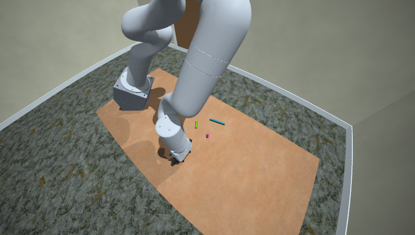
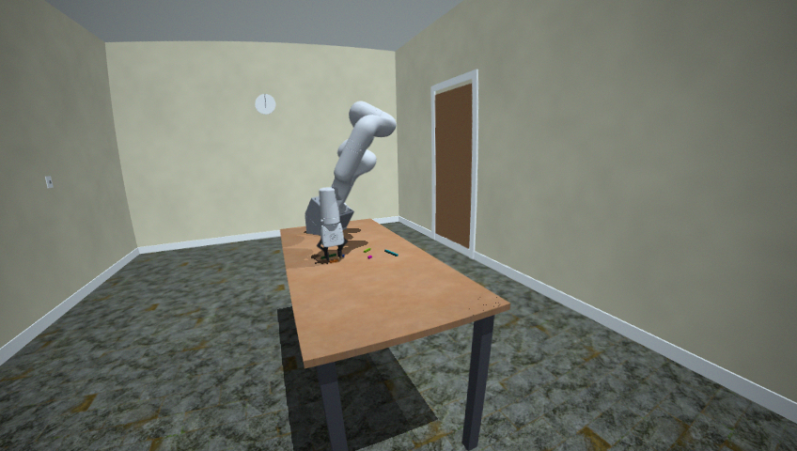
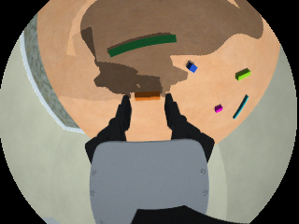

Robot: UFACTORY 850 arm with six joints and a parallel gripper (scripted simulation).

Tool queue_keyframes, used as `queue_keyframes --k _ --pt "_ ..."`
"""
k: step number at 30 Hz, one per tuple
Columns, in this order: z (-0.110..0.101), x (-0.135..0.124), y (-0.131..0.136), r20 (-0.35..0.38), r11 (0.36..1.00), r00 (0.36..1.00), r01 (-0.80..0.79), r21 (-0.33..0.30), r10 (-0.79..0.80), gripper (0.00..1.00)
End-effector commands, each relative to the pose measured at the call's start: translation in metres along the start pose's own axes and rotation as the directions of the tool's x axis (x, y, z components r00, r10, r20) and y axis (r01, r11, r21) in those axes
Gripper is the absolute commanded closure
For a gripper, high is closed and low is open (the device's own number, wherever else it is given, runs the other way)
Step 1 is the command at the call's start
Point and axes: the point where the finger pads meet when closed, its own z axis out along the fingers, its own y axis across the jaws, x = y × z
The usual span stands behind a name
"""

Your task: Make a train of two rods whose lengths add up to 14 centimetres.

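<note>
The arm bends down over the near-left part of the desk (image 2: 391, 302), and the gripper (image 3: 148, 101) points straight down, very close to the surface. Its two dark fingers stand partly apart, and in the wrist view the orange rod (image 3: 148, 95) lies at their tips, across the gap between them. The fingers are open; they do not press on the rod, and a small space shows on each side of it. I cannot tell if the rod already rests on the desk or is a little above it.

Beyond the orange rod, in the shadow of the arm, lies the green rod (image 3: 142, 44). It is flat on the desk, slightly tilted against the orange one, and well apart from it. In the exterior view only small spots of orange and green show under the gripper (image 2: 333, 256).

The other rods lie to the right of the gripper (seen from the wrist camera). The blue rod (image 3: 192, 67) is nearest, a small block at the edge of the shadow. Farther right are the lime rod (image 3: 243, 74), the magenta rod (image 3: 219, 108) and the turquoise rod (image 3: 241, 106). The magenta one is just beside the lower end of the turquoise one in this view, but in the top view the magenta rod (image 1: 207, 135) and the turquoise rod (image 1: 217, 121) are clearly apart, with the lime rod (image 1: 196, 124) to their left. All of them lie flat.
</note>
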Motion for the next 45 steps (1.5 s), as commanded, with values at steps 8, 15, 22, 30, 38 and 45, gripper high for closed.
queue_keyframes --k 8,15,22,30,38,45 --pt "0.000 -0.001 0.000 0.001 1.000 1.000 0.000 0.001 0.000 0.41" --pt "0.001 -0.001 0.000 0.001 1.000 1.000 0.000 0.001 0.000 0.41" --pt "0.007 -0.001 0.000 0.001 1.000 1.000 0.000 0.001 0.000 0.41" --pt "0.012 -0.001 0.000 0.001 1.000 1.000 0.000 0.001 0.000 0.41" --pt "0.015 -0.001 0.000 0.001 1.000 1.000 0.000 0.001 0.000 0.41" --pt "0.015 -0.001 0.000 0.001 1.000 1.000 0.000 0.001 0.000 0.41"
